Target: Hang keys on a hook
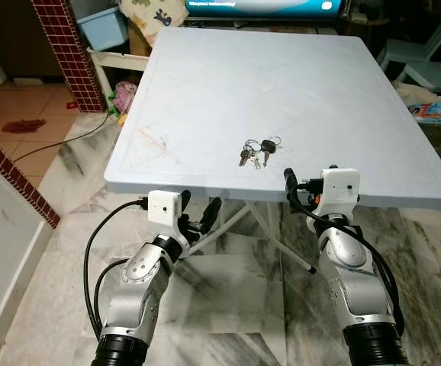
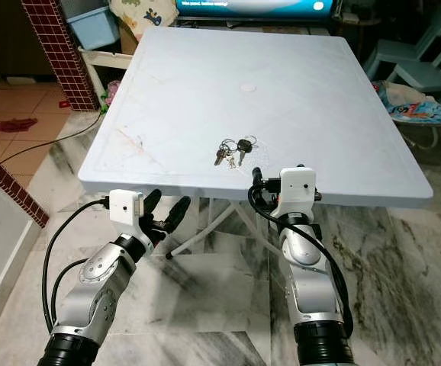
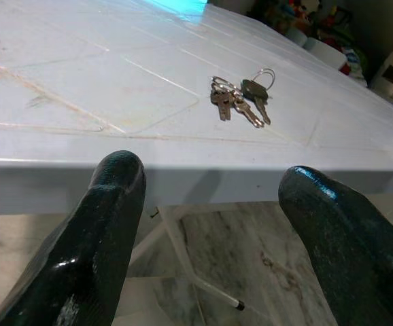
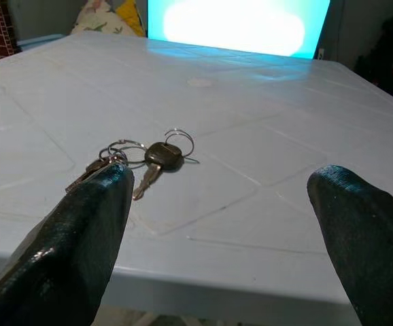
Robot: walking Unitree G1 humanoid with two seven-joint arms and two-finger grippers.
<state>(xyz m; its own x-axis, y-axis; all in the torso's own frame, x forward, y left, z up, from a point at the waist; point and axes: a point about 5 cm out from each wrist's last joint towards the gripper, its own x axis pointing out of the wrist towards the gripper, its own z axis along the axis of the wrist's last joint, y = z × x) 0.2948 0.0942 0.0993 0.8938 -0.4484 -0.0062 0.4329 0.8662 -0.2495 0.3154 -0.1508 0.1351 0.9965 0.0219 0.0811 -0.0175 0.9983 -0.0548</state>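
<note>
Your left tool [image 1: 199, 215] hangs at 7 o'clock, just below the near edge of the desk [image 1: 205, 91], its fingers [image 3: 101, 231] spread apart. Your right tool [image 2: 257, 183] sits at 5 o'clock, level with that edge, fingers [image 4: 81, 231] also wide open. Farther in at 12 o'clock, the keys [image 1: 257, 151] lie flat on the desk, near its front edge, just beyond the right tool.

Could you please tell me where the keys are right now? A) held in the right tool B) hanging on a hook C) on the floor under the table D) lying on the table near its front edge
D: the keys lie flat on the table, just ahead of the open right tool.
</note>
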